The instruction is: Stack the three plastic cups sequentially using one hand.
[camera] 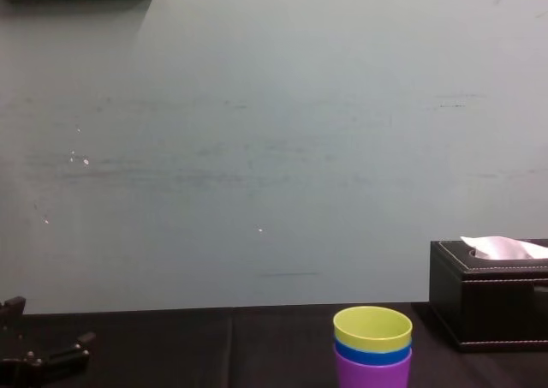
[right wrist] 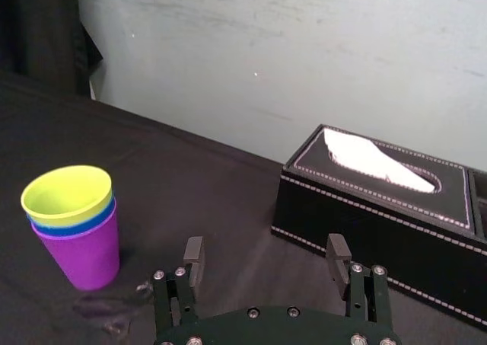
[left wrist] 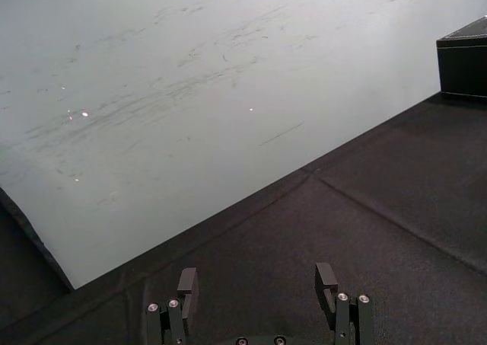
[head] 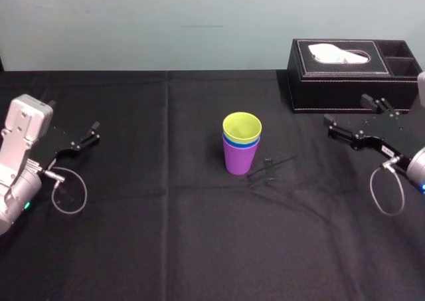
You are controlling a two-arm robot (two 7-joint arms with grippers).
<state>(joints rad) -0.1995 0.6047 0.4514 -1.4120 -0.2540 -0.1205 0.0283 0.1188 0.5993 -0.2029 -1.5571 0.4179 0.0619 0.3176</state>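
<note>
The right gripper (right wrist: 265,246) hangs wide open and empty beside the tissue box (head: 345,82), and the left gripper (left wrist: 257,273) is likewise open and empty at the far side. Between them the three plastic cups (head: 241,145) stand nested. They look light, stiff and slick, so pinch the purple wall below the rim.

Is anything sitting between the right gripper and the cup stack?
Nothing visible does. Bare black cloth lies between the open right gripper and the stack, apart from a flat smudge on the cloth beside the purple cup. The tissue box stands farther back, off that line.
</note>
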